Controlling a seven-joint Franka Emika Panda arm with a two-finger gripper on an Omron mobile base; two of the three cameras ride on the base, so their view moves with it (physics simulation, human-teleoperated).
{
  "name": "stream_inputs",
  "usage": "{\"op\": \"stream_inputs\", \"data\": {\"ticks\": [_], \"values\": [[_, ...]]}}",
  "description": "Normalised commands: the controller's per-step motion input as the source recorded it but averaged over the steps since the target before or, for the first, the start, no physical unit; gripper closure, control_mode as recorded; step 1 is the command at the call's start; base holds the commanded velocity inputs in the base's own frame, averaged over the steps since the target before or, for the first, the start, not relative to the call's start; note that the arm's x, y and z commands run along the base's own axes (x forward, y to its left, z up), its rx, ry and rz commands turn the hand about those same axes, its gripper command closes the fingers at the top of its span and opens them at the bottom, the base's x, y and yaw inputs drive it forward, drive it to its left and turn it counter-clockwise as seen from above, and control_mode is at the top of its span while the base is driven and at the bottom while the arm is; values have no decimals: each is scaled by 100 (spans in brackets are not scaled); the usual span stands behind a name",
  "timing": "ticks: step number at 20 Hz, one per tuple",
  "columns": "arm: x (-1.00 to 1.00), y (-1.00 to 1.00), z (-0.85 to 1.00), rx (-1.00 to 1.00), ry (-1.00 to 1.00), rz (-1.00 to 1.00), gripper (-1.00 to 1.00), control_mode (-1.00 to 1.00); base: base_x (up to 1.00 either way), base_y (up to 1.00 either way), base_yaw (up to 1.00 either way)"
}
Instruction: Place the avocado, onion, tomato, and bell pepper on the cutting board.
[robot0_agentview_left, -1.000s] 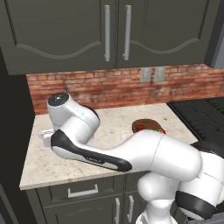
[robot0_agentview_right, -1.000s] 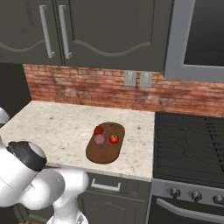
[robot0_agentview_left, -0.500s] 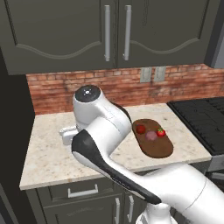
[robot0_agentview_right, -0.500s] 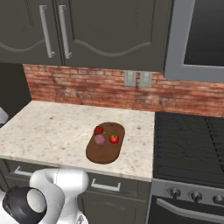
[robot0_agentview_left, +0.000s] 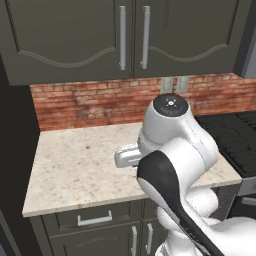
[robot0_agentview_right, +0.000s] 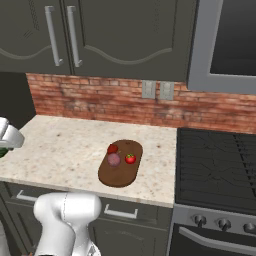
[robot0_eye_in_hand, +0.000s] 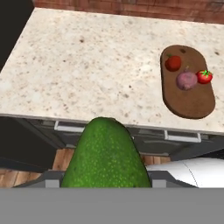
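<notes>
Avocado (robot0_eye_in_hand: 106, 155) clamped in jaws of gripper (robot0_eye_in_hand: 105, 177), off the worktop's (robot0_agentview_right: 70, 150) front edge. Onion (robot0_agentview_right: 114, 159), tomato (robot0_agentview_right: 130, 158), pepper (robot0_agentview_right: 112, 148) close together but apart on board (robot0_agentview_right: 117, 175), near worktop's right front corner.

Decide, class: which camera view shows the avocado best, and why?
The hand view: the avocado fills the lower middle, close up between the gripper's fingers, its speckled green skin clear. The right base view catches just a dark green sliver at the left edge, under the white hand. In the left base view the arm blocks it.
</notes>
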Motion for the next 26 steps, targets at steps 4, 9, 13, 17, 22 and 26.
{"op": "stream_inputs", "data": {"ticks": [4, 9, 13, 17, 22, 26], "values": [[-38, -96, 14, 6, 0, 2, 100, -100, 0, 0, 0], [0, -66, 2, 3, 4, 0, 100, -100, 0, 0, 0], [30, -56, 0, 0, 15, -1, 100, -100, 0, 0, 0], [54, -44, -11, 0, 17, -5, 100, -100, 0, 0, 0], [51, -29, -33, 0, 6, -5, 100, -100, 0, 0, 0], [40, -19, -54, -1, 0, -2, 100, -100, 0, 0, 0]]}}
